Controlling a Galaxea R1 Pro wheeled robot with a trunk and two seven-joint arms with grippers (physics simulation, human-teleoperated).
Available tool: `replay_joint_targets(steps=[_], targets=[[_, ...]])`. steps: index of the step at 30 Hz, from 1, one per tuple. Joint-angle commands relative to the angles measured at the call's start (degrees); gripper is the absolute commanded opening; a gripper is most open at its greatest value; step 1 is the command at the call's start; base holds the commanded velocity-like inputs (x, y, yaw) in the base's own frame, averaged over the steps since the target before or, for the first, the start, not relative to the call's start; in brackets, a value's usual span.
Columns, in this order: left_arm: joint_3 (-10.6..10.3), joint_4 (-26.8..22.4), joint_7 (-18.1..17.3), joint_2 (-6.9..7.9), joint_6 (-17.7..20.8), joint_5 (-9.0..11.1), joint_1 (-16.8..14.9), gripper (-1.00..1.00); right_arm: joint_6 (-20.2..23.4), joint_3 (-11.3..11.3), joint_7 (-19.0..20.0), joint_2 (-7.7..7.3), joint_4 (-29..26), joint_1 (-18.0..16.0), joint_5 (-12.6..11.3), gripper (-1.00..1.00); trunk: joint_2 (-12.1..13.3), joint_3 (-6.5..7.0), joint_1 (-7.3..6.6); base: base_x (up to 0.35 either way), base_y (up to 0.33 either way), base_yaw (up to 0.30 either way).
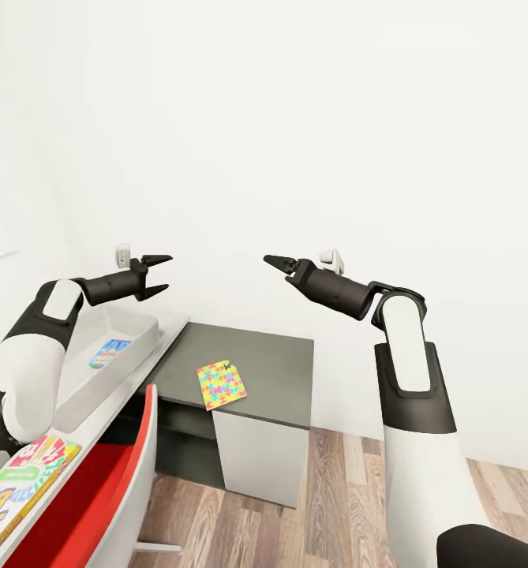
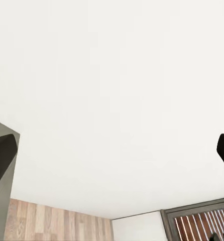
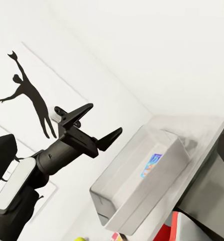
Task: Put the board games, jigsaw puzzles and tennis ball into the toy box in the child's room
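Jigsaw puzzle [image 1: 221, 384] on dark desk [image 1: 271, 359], well below both parted fingers.

Large rounded letters, cut off by the picture edge and reading in part "BO", stand on the yellow-white-green board game [image 1: 15, 481] lying on the counter [image 1: 129, 386] at the lower left of the head view; further print on its red, yellow and green cover bands is too small to read; the blue box [image 1: 108, 353] inside the toy box [image 1: 90, 379] bears a colourful printed cover, illegible in both the head view and the right wrist view; no other text, number or sign can be read.
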Motion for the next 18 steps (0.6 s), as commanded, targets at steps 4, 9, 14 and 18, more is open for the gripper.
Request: replay_joint_targets(steps=[4, 9, 14, 18], targets=[[0.3, 0.0, -0.4, -0.11, 0.3, -0.5, 0.0, 1.00, 0.2, 0.0, -0.6, 0.03, 0.1, -0.1, -0.6, 1.00, -0.1, -0.13, 0.04, 0.000, 0.000, -0.002], [0.3, 0.0, -0.4, -0.14, 0.3, -0.5, 0.0, 1.00, 0.2, 0.0, -0.6, 0.03, 0.2, -0.1, -0.5, 1.00, -0.1, -0.12, 0.04, 0.000, 0.000, 0.000], [0.3, 0.0, -0.4, -0.15, 0.3, -0.5, 0.1, 1.00, 0.2, 0.0, -0.6, 0.03, 0.2, -0.1, -0.6, 1.00, -0.1, -0.12, 0.04, 0.000, 0.000, 0.000], [0.3, 0.0, -0.4, -0.15, 0.3, -0.5, 0.1, 1.00, 0.1, 0.0, -0.6, 0.03, 0.3, -0.1, -0.5, 1.00, -0.1, -0.12, 0.04, -0.004, 0.000, 0.000]])
